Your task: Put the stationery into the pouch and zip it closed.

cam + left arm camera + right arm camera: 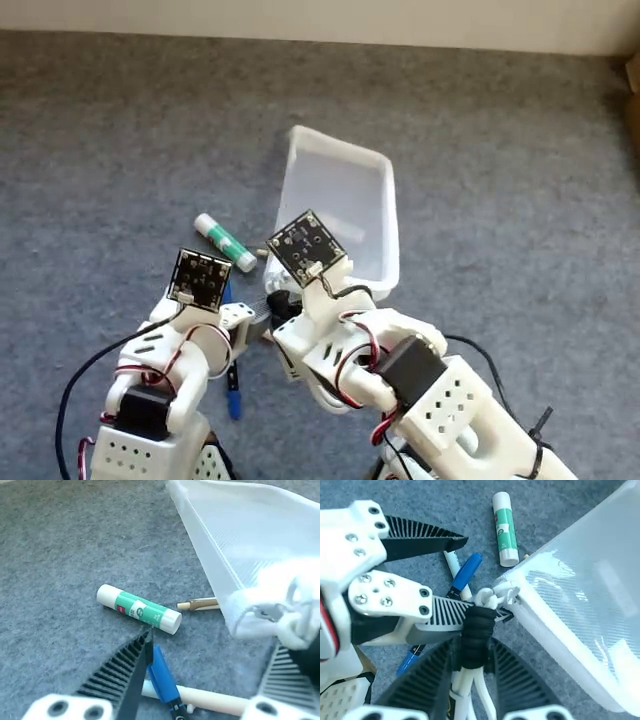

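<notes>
The high view mostly gives you the backs of the arms crowding the near end of the pouch (340, 190). The glue stick (225, 242) lies at about 8 o'clock from it on the grey carpet (500, 150) — the wrist views fill in the rest. The right wrist view shows the right gripper (476, 647) pinched tight on the black-sleeved pull cord (477, 630) at the pouch's corner. The left gripper (212, 647) has its jaws wide apart with nothing in them. One finger's tip sits right by that cord, and I can't tell if it touches. Under those spread jaws a blue pen (162, 677) crosses a cream pen (210, 700). A tan pen (200, 603) pokes out just beside the pouch's corner, near the glue stick — all of it outside the pouch, with both arms bunched over its 7 o'clock corner.
</notes>
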Tool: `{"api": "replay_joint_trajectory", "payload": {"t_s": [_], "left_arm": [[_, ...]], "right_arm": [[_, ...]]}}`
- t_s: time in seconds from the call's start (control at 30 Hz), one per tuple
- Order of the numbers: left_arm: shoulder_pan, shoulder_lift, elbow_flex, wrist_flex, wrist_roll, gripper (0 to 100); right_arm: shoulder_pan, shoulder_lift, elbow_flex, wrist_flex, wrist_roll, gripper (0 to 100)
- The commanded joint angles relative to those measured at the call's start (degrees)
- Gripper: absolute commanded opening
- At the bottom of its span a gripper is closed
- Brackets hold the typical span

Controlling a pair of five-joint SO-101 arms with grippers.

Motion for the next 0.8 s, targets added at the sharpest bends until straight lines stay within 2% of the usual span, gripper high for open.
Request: {"api": "replay_joint_trajectory", "payload": {"t_s": [0.0,0.33,0.57,0.77], "left_arm": [[-1.98,-0.48,-3.03,-1.93,1.76,34],[-3.21,-0.48,-2.86,-2.02,1.58,34],[-3.3,-0.48,-2.95,-1.85,1.49,34],[-3.3,-0.4,-2.77,-1.93,1.49,32]], "right_arm": [[0.66,-1.98,-1.71,0.22,0.62,0.5],[0.57,-1.98,-0.22,2.33,0.62,0.5],[-3.12,-1.98,0.48,4.35,2.99,0.5],[-3.12,-2.07,0.22,6.73,3.25,0.5]]}}
